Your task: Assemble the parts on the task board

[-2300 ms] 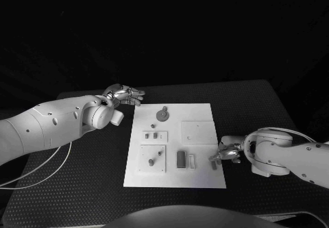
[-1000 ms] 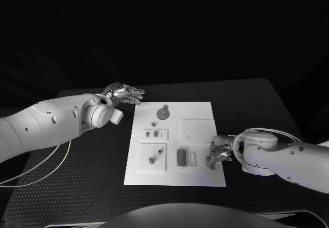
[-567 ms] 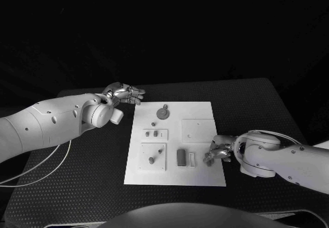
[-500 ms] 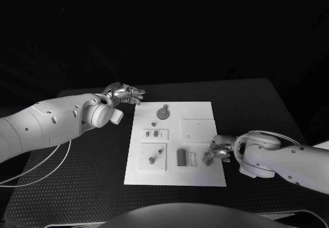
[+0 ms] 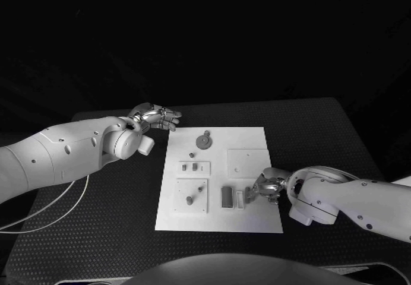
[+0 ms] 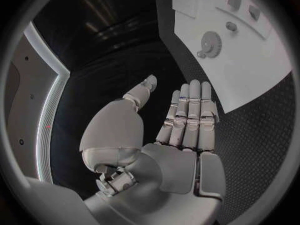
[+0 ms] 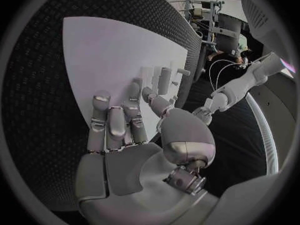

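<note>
Parts (image 5: 226,198) are lying on the task board (image 5: 253,138) mid-table, while the right hand (image 5: 266,189), pinching a small dark block, is edging inward over the board's right edge; the left hand (image 5: 155,117) is staying open beyond its far-left corner.

Two smooth white arms with rounded, screw-dotted joint housings end in the silver segmented left hand (image 5: 155,117) and right hand (image 5: 268,187); thin pale cables trail alongside.

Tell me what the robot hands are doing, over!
Left hand open, beside board's far corner. Right hand closed on a small dark block, over task board near the upright parts. Nothing in the way.
</note>
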Robot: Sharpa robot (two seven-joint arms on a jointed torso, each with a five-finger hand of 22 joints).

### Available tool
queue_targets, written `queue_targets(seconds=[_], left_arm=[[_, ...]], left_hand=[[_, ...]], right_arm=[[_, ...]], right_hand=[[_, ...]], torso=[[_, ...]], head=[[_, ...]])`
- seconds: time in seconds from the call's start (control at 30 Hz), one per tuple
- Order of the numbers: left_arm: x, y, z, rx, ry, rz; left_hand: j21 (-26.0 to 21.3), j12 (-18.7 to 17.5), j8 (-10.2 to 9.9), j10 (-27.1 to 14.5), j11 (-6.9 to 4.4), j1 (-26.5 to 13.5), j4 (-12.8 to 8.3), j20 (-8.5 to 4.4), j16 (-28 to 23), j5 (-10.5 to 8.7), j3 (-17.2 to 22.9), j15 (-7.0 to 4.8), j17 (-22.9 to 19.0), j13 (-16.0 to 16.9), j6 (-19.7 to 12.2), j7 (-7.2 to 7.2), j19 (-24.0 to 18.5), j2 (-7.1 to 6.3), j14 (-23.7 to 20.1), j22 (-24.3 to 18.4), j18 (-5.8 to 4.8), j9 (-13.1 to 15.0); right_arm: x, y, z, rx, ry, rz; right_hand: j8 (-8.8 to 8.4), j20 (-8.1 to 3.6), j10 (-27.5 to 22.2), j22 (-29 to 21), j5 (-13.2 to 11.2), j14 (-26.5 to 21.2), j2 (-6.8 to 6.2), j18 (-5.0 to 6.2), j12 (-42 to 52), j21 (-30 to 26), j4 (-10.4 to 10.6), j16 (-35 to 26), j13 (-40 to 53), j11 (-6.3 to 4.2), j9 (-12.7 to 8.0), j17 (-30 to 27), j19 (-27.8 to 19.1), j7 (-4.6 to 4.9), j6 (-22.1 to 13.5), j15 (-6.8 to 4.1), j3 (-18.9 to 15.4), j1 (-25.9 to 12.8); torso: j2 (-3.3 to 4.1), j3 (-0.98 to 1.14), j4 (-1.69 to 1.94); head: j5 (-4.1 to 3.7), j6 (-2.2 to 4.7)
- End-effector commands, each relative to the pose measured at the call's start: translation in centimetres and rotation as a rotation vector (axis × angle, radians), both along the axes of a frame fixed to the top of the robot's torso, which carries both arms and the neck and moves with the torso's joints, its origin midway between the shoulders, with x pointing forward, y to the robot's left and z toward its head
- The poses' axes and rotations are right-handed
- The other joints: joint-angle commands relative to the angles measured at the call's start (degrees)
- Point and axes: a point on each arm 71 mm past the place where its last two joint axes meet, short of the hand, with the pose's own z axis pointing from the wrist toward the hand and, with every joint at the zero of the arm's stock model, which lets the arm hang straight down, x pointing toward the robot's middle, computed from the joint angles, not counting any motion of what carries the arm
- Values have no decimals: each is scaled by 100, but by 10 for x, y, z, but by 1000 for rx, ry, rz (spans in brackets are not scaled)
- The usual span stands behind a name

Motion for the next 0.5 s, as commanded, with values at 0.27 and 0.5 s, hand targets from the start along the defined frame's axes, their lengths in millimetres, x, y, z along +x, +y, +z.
queue_targets(seconds=[0.27, 0.5], left_arm=[[0, -2, 1, -4, -4, -16], [0, -3, 1, -6, -4, -19]], left_hand=[[20, 15, 31, -17, -5, -17, -5, -8, -41, -16, -23, 15, 12, -7, -49, 4, -29, 3, 16, -9, 54, -7], [20, 15, 32, -17, -4, -16, -5, -8, -43, -16, -23, 15, 15, -7, -49, 4, -29, 2, 17, -9, 53, -7]], right_arm=[[-4, 7, -1, 35, 53, -13], [0, 9, -3, 13, 50, 4]], right_hand=[[4, 3, 36, 7, 24, -10, -83, 72, -31, 2, 15, -35, 11, 3, -7, -25, 12, -6, 40, -31, -45, 0], [-20, 10, 20, 7, 24, -39, -138, 72, -50, -12, 24, -45, 17, 13, -25, -56, 1, 4, 24, -24, -61, -45]], torso=[[-1, 3, -5], [-3, -3, -7]], head=[[0, -5], [-12, 14]])
